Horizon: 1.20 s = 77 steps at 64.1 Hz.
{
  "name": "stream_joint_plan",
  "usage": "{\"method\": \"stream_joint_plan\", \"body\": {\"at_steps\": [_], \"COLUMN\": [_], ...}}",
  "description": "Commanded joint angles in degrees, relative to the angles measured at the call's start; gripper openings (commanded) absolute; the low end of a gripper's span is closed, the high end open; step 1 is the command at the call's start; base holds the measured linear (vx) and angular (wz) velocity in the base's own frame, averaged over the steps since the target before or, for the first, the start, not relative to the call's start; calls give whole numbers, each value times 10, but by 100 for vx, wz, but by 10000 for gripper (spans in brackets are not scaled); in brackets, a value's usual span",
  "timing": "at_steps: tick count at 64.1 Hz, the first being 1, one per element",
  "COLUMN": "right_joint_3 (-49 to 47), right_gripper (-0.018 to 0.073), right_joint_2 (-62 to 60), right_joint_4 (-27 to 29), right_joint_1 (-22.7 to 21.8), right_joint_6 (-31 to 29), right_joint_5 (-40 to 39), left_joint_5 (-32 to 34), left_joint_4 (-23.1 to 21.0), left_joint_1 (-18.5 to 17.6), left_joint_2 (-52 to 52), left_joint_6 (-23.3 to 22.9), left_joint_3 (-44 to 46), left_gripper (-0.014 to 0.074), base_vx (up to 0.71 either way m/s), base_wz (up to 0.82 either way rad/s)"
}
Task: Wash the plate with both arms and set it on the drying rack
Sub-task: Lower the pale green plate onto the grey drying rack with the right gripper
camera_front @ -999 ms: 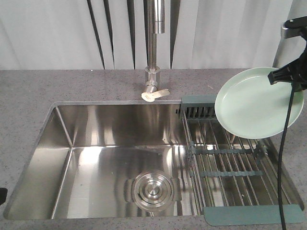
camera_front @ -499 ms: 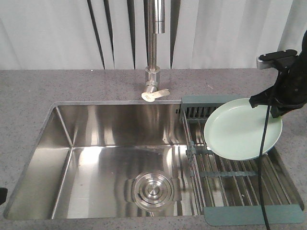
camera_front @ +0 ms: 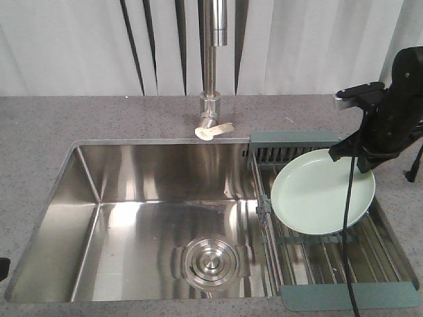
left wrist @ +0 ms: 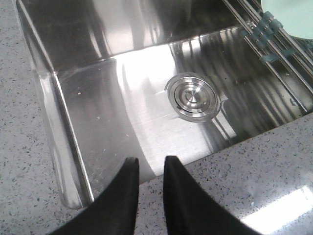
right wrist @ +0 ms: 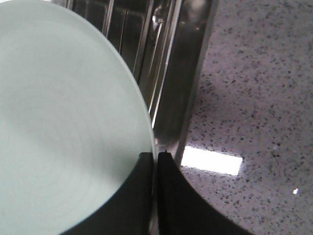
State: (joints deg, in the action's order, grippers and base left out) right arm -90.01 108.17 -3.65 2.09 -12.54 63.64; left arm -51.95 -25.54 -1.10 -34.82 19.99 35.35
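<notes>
The pale mint-green plate (camera_front: 317, 195) hangs tilted just above the drying rack (camera_front: 330, 254), which spans the right end of the sink. My right gripper (camera_front: 359, 157) is shut on the plate's upper right rim, and the black right arm (camera_front: 393, 109) rises behind it. In the right wrist view the right gripper (right wrist: 155, 157) pinches the edge of the plate (right wrist: 63, 132) over the rack's rods (right wrist: 142, 39). My left gripper (left wrist: 149, 164) is slightly open and empty over the counter's front edge, beside the sink's near left corner. A bit of the plate (left wrist: 293, 12) and the rack's rods (left wrist: 274, 51) show in the left wrist view.
The steel sink basin (camera_front: 132, 218) has a round drain (camera_front: 209, 261) and a tall tap (camera_front: 211, 66) behind it. A small pale tag (camera_front: 213, 131) lies at the tap's foot. Grey speckled counter (camera_front: 39, 132) surrounds the sink. A black cable (camera_front: 348, 224) hangs across the plate.
My right arm has carried the plate down and to the left, from high over the rack's far right to just above its rods. The plate now lies flatter.
</notes>
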Motion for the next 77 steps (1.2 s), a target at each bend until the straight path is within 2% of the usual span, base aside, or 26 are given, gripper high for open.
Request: {"method": "stream_joint_plan", "body": {"at_steps": [1, 18, 27, 49, 56, 69, 77], "right_joint_3": [-17, -17, -17, -17, -17, -17, -17], "right_gripper": [-1, 14, 51, 291, 333, 301, 212], "right_joint_2": [-23, -12, -12, -12, -17, -56, -103], "right_joint_4": [-11, -16, -12, -17, -30, -34, -20], "right_joint_1": [11, 12, 12, 12, 12, 11, 11], "right_joint_6": [-5, -5, -7, -9, -4, -4, 0], "right_joint_5": [-10, 0, 1, 3, 8, -3, -11], "left_joint_5": [30, 30, 30, 30, 30, 30, 31], "left_joint_4": [-20, -20, -20, -20, -20, -20, -20], "left_joint_1": [0, 0, 0, 0, 0, 0, 0], "left_joint_2": [-2, -2, -2, -2, -2, -2, -2], "left_joint_6": [-5, -5, -5, -5, -5, -5, -5], "left_joint_3": [15, 15, 15, 15, 15, 15, 15], "left_gripper": [125, 125, 125, 125, 125, 125, 125], "base_vx": [0, 0, 0, 0, 0, 0, 0], "base_wz": [0, 0, 0, 0, 0, 0, 0]}}
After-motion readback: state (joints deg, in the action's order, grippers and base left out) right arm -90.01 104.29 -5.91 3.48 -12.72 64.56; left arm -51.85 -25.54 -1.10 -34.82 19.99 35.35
